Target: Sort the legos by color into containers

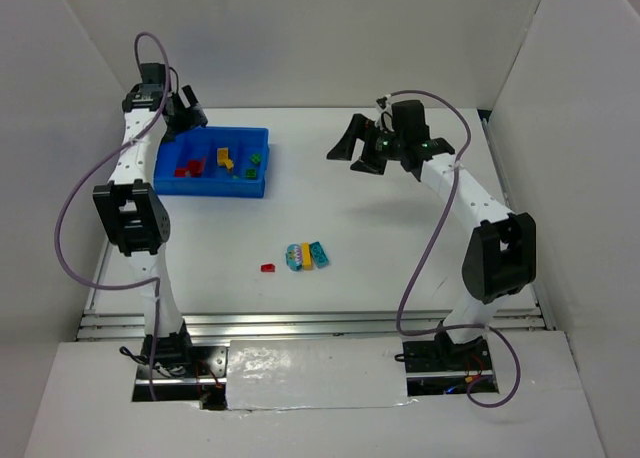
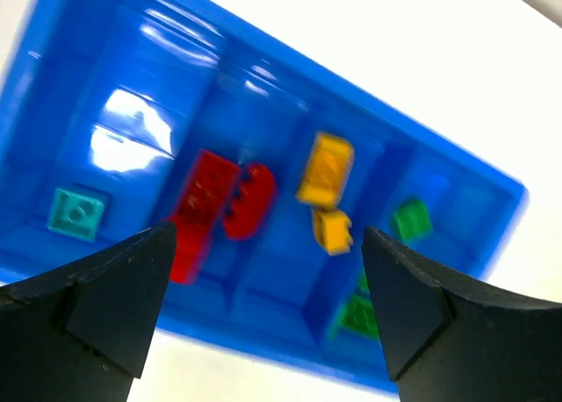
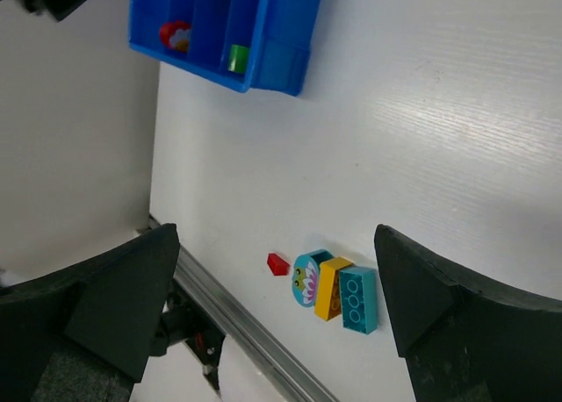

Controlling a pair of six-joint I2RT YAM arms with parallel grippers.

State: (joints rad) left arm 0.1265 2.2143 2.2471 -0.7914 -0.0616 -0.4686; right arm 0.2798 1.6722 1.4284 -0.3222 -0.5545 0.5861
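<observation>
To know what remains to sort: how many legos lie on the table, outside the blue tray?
4. A small red one lies apart; near it a round cyan piece, a yellow brick and a cyan brick lie side by side. More may hide under the left arm.

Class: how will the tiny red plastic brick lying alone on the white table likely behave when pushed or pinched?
The tiny red plastic brick looks hard-moulded, so probably rigid. Far smaller than the open right tool, it is likely light and may skid on the smooth white table. Its flat-sided shape seems unlikely to roll.
</observation>
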